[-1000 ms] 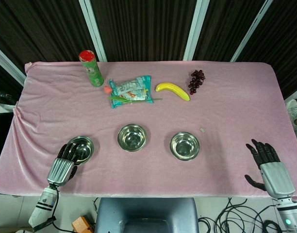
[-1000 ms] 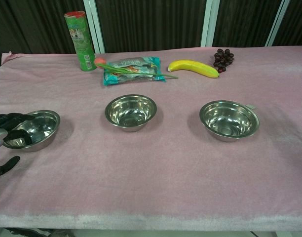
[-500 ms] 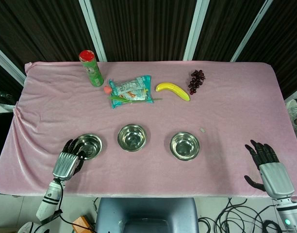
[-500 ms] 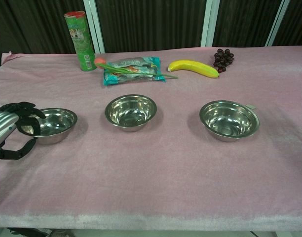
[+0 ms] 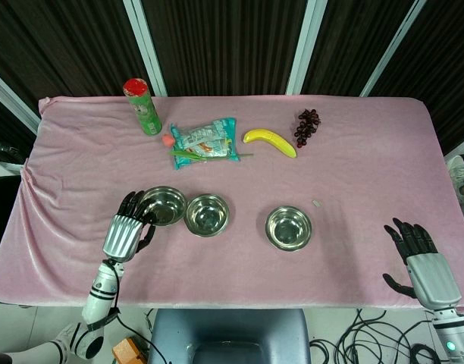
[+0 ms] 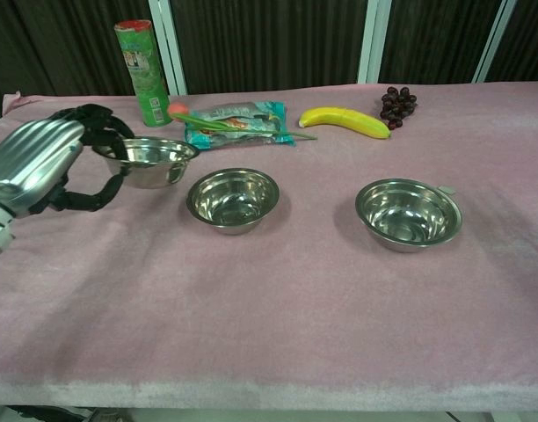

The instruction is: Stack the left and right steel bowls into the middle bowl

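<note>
My left hand [image 5: 128, 231] [image 6: 42, 165] grips the left steel bowl [image 5: 164, 205] [image 6: 148, 160] by its near rim and holds it lifted, just left of the middle bowl [image 5: 207, 214] [image 6: 233, 199]. The lifted bowl's right rim comes close to the middle bowl's left rim. The right steel bowl [image 5: 288, 227] [image 6: 409, 213] sits alone on the pink cloth. My right hand [image 5: 418, 254] hovers at the table's front right corner with its fingers spread and nothing in them; the chest view does not show it.
Along the back of the pink table [image 5: 368, 167] lie a green canister [image 5: 142, 107] [image 6: 138, 72], a teal snack packet [image 5: 205, 141] [image 6: 237, 124], a banana [image 5: 269, 141] [image 6: 344, 120] and dark grapes [image 5: 307, 127] [image 6: 396, 103]. A small scrap [image 5: 316, 203] lies by the right bowl.
My left hand has lifted the left bowl off the cloth and carried it right and away from me, up beside the middle bowl. The right hand has stayed put.
</note>
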`<state>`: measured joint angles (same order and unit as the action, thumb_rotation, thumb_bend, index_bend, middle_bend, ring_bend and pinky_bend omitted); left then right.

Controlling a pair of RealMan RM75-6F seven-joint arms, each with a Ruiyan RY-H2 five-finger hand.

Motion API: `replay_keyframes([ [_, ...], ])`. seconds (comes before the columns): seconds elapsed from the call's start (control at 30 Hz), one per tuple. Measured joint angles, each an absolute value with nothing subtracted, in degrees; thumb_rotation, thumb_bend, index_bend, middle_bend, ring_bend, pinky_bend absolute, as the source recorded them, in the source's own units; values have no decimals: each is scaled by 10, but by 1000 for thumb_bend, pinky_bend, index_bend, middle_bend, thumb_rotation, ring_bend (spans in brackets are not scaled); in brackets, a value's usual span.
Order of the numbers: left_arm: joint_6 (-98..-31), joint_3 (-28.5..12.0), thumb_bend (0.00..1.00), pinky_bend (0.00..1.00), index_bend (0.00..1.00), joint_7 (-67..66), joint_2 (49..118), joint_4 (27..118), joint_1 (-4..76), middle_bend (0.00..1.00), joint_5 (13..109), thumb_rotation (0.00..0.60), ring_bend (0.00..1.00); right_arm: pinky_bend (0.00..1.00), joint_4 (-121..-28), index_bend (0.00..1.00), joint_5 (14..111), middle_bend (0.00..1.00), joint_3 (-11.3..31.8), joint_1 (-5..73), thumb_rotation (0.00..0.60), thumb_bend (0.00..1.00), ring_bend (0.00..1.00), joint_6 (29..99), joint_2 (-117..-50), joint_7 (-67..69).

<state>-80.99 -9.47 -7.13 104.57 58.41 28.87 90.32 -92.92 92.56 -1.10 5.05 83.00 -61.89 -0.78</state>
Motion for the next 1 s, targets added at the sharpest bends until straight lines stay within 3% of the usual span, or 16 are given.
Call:
replay_keyframes([
  [0.17,-775,-100,436,163,692,-96,1072,593,319,276,898,600,120,0,-928,0,924,0,-10,49,600,330,0,833,-616,-2],
  [0.4,-722,-103,427,163,625,-137,1139,528,357,262,880,600,116,0,-925,0,923,0,-9,46,600,330,0,841,-611,12],
  [0.47,-712,-104,422,162,498,-141,1153,512,364,239,873,600,100,0,-924,0,924,0,-8,45,600,330,0,843,-609,15],
  [0.53,-704,-103,420,160,244,-144,1161,505,368,202,865,600,72,0,-923,0,925,0,-8,44,600,330,0,845,-608,19],
  [0.7,-704,-101,410,156,12,-148,1160,510,368,114,862,600,21,0,-922,0,926,0,-8,43,600,330,0,848,-606,25],
  [0.83,-697,-97,396,154,0,-150,1147,537,362,19,857,600,0,0,-920,0,927,0,-8,41,600,329,0,853,-604,31],
  [1.0,-691,-83,394,147,0,-180,1078,648,343,0,847,600,0,0,-919,0,936,0,-12,42,600,328,0,849,-604,23],
])
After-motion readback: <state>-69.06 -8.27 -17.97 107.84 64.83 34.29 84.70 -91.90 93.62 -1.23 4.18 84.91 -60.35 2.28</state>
